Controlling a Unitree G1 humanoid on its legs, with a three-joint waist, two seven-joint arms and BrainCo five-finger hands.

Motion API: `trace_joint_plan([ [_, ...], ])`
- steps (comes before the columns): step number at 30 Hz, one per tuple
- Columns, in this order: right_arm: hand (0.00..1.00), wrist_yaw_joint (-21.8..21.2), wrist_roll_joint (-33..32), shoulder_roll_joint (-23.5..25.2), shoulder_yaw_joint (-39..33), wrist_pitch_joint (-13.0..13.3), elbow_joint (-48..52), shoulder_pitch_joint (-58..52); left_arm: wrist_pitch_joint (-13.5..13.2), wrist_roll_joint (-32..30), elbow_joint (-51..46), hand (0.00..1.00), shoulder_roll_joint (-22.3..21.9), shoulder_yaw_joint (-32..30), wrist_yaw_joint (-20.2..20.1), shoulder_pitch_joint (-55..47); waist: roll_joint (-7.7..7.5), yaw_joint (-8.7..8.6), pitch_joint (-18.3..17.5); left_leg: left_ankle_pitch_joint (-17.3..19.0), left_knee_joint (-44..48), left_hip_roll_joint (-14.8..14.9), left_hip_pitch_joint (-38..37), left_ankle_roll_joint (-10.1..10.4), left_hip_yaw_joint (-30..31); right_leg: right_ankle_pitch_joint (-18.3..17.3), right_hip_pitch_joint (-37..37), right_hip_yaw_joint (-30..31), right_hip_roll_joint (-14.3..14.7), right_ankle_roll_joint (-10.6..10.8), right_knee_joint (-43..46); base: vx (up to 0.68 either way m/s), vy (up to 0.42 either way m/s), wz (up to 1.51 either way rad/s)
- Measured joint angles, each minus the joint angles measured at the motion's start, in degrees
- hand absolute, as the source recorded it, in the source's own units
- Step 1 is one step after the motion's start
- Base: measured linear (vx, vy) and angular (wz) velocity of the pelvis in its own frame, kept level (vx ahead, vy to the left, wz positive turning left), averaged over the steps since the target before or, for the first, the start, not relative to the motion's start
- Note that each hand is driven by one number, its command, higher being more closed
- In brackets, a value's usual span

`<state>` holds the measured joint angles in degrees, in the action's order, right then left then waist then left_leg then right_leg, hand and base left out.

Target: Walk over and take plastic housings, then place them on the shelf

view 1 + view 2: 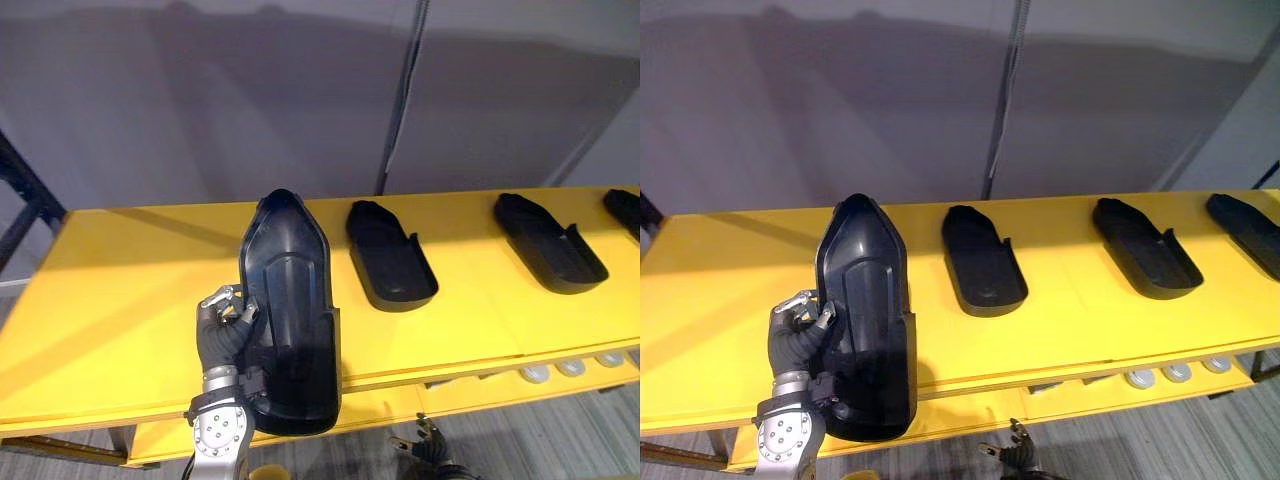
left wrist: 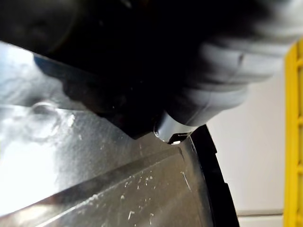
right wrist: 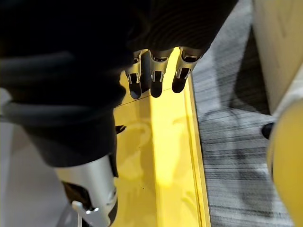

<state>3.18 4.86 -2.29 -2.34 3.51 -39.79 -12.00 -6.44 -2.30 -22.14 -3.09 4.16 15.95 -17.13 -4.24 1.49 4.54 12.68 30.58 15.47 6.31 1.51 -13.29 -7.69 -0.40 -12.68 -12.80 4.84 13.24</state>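
While the left hand (image 1: 225, 325) has its fingers and thumb clamped on one long edge of a black housing (image 1: 290, 310), that piece is held tilted over the left part of the yellow shelf (image 1: 120, 290). Its hollow side faces the camera, its narrow nose points to the back of the shelf, and its broad end sticks out past the shelf's front edge. I cannot tell whether any part of it touches the shelf yet.

Three more housings lie on the right part of the shelf, hollow side up and noses to the back. They are well apart from one another, and the nearest one (image 1: 390, 255) lies just beside the held piece.

The step in hand looks like the set-down. To do it well:
- Carry the piece further toward the back of the shelf, so the broad end has the shelf under it and not the floor.
- Roll the wrist until the hollow side faces up, like the others on the shelf.
- Leave a clear gap to the nearest one, so the two edges do not knock together.
- Lower slowly. The grip is on one edge only, so the free side may swing or drop first.
- Loosen the fingers only once the shelf bears the weight.

The right hand (image 3: 156, 75) hangs with relaxed fingers and holds nothing, low by the shelf's front edge
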Motion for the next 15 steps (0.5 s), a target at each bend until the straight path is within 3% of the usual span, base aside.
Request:
trace_joint_plan([
  [2,0.00,0.2,0.0,-1.1,-0.2,0.0,-2.0,0.7,-0.7,0.6,1.2,1.00,0.1,1.2,0.1,0.6,1.48,-0.92,-1.6,-1.8,-4.6,2.1,-0.1,0.7,2.0,0.8,-0.8,-1.1,-1.0,2.9,-1.1,0.02,0.347,0.51],
  [3,0.00,0.2,0.0,-1.8,-1.2,0.0,-3.8,1.1,-0.7,0.9,2.9,1.00,0.1,2.1,0.1,2.0,3.29,-2.05,-2.7,0.2,-10.3,0.7,-0.8,7.8,4.0,2.7,-1.2,-2.5,-1.8,5.4,-2.5,0.08,0.519,0.78],
  [4,0.00,0.2,-0.1,-0.3,-1.9,-0.3,-6.5,2.2,-0.7,0.9,4.9,1.00,0.5,1.6,0.3,3.7,1.16,-2.66,-2.2,-1.0,-11.5,-2.2,-0.7,7.7,4.3,4.2,-0.3,-2.8,-4.2,4.5,-4.3,0.08,0.510,0.73],
  [7,0.00,0.0,-0.2,3.3,-1.1,-0.3,-8.3,2.2,-0.3,1.0,8.7,1.00,1.9,1.5,2.1,6.3,-0.58,-2.47,-1.6,-1.4,-11.9,-6.4,-0.8,6.6,5.7,11.6,2.3,-3.7,-6.7,3.4,-6.7,0.07,0.418,0.48],
  [8,0.00,0.0,-0.2,3.3,-0.8,-0.2,-8.3,2.3,-0.3,1.0,8.7,1.00,2.3,1.7,2.2,6.5,-0.45,-2.40,-1.5,-1.1,-11.7,-6.6,-0.9,6.1,5.6,12.4,2.1,-3.4,-6.9,3.4,-5.9,0.03,0.282,0.07],
  [11,0.00,0.0,-0.2,3.2,-0.7,-0.3,-6.8,3.3,-0.3,0.9,8.7,1.00,2.9,2.7,2.2,7.2,-0.68,-1.11,-1.0,-0.9,-10.8,-6.8,-2.2,4.9,3.5,14.7,-1.6,1.0,-7.6,-0.2,1.3,-0.03,0.238,-0.16],
  [12,0.00,0.1,-0.2,3.3,-0.7,-0.3,-4.9,2.9,-0.3,0.9,8.7,1.00,2.4,3.3,2.2,7.0,-0.91,-1.08,-0.7,-1.6,-12.1,-7.8,-3.7,3.1,1.1,16.0,-2.5,3.0,-8.4,-2.0,3.2,-0.05,0.145,-0.10],
  [13,0.00,0.1,-0.2,3.2,-0.8,-0.3,-3.9,2.6,-0.3,0.9,8.4,1.00,2.0,3.8,2.2,7.0,-0.68,-1.22,-0.6,-1.6,-13.5,-8.2,-4.6,2.4,0.2,16.1,-3.1,3.6,-8.4,-2.3,4.3,-0.06,0.177,-0.17],
  [14,0.00,0.1,-0.2,3.6,-1.0,-0.3,-3.1,2.6,-0.3,0.8,7.4,1.00,1.5,4.0,2.2,7.3,-0.37,-1.27,0.3,-1.3,-14.5,-8.5,-5.7,1.4,-0.4,8.7,-5.5,6.6,-7.1,1.5,11.7,-0.08,0.071,0.13],
  [15,0.00,0.0,-0.2,4.8,-1.1,-0.3,-1.1,1.5,-0.1,0.5,7.4,1.00,1.0,4.2,2.0,8.0,-0.75,-2.36,0.4,-1.5,-14.7,-8.6,-5.6,1.0,1.2,-0.3,-6.0,10.4,-1.5,1.9,18.1,-0.08,0.026,0.30],
])
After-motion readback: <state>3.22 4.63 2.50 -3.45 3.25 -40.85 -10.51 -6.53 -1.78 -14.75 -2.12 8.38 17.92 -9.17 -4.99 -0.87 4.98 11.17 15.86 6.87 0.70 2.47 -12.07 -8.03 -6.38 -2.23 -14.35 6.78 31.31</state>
